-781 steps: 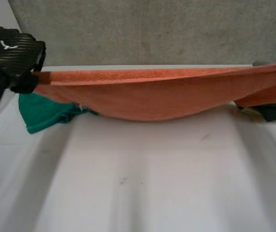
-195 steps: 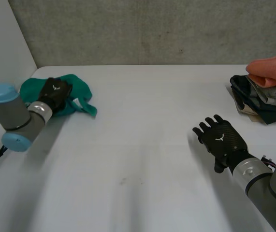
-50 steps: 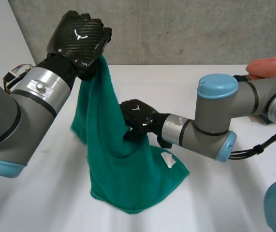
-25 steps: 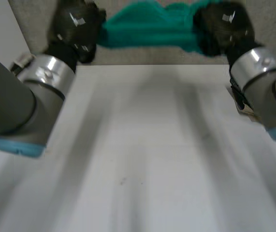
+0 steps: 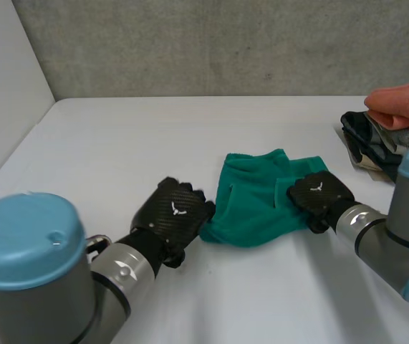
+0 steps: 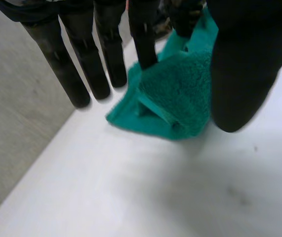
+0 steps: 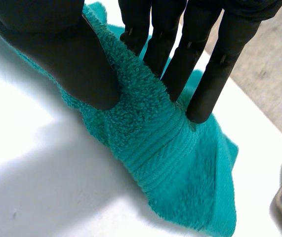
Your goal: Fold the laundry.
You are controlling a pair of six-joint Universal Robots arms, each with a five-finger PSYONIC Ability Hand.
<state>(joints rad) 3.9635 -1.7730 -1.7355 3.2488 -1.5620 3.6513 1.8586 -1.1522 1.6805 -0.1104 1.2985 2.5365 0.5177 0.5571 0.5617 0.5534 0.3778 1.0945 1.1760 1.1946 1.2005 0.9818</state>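
I can read no words, numbers or labels on my feeds. The one sign is a small white emblem, winged in shape and without letters, on the back of each black hand in the head view. One sits on the left hand point(image 5: 172, 218), at the nine o'clock edge of the green towel point(image 5: 256, 204). The other sits on the right hand point(image 5: 319, 195), at the towel's three o'clock edge.

A green towel point(image 5: 261, 197) of fluffy, looped terry cloth (a flatter ribbed band shows at the fingertips of the right hand point(image 7: 52, 44)) lies on a smooth, matt white table point(image 5: 118, 143). The left hand point(image 5: 173, 217) has a black carbon-weave back with a slight sheen.
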